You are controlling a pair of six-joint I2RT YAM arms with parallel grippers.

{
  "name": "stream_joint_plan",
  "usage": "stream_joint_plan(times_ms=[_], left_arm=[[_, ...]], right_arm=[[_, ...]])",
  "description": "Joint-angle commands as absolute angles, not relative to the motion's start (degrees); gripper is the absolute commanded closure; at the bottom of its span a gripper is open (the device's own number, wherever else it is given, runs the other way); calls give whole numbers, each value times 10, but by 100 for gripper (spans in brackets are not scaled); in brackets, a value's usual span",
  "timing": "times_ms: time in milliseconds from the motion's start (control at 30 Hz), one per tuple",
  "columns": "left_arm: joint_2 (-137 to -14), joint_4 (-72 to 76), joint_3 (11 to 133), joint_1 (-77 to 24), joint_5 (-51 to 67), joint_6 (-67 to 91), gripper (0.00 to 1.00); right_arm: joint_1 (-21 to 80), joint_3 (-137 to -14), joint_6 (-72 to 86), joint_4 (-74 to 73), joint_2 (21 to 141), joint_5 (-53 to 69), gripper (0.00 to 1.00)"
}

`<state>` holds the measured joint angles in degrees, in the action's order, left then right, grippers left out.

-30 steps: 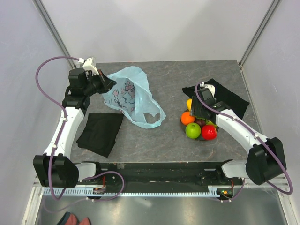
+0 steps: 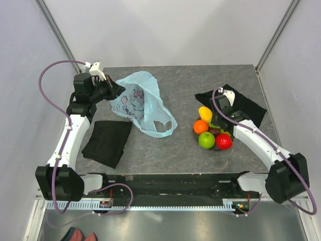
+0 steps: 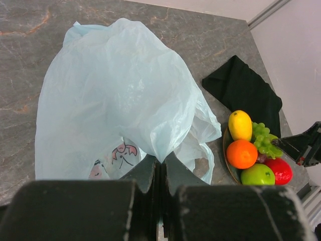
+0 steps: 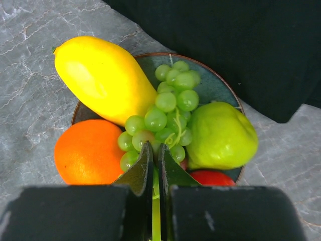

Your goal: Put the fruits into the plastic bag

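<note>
The light-blue plastic bag (image 2: pixel 138 100) lies at the back left, and my left gripper (image 3: pixel 161 163) is shut on a fold of the plastic bag (image 3: pixel 120 85). The fruits sit heaped on a grey-blue plate (image 4: pixel 215 85) at the right: a yellow oblong fruit (image 4: pixel 103 78), an orange (image 4: pixel 88 150), a green apple (image 4: pixel 220 135), a red apple (image 4: pixel 213 176) and a green grape bunch (image 4: pixel 170 110). My right gripper (image 4: pixel 155 153) is shut on the green stem of the grape bunch. From above, the gripper (image 2: pixel 218 126) covers the grapes.
One black cloth (image 2: pixel 107 142) lies at the front left, another black cloth (image 2: pixel 246 105) behind the plate under my right wrist. The bag's handle loops (image 2: pixel 163 128) trail toward the table's middle.
My right gripper has gone from open to shut on the grape stem, and its wrist has shifted slightly back and right, uncovering the yellow fruit. The left arm and bag have not moved.
</note>
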<state>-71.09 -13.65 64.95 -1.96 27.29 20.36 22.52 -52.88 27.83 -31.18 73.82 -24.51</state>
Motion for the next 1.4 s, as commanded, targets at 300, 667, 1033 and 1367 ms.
stream_joint_plan(times_ms=[300, 667, 1033, 1367], left_arm=[[-708, -135, 671, -18, 301, 182, 99], [-719, -139, 678, -18, 317, 184, 98], [-739, -151, 689, -28, 346, 182, 98], [-739, -154, 693, -29, 360, 183, 98]], right_arm=[[228, -609, 267, -387, 644, -300, 100], [234, -695, 221, -367, 600, -237, 100], [448, -754, 133, -181, 664, -85, 100], [530, -835, 102, -134, 832, -68, 100]])
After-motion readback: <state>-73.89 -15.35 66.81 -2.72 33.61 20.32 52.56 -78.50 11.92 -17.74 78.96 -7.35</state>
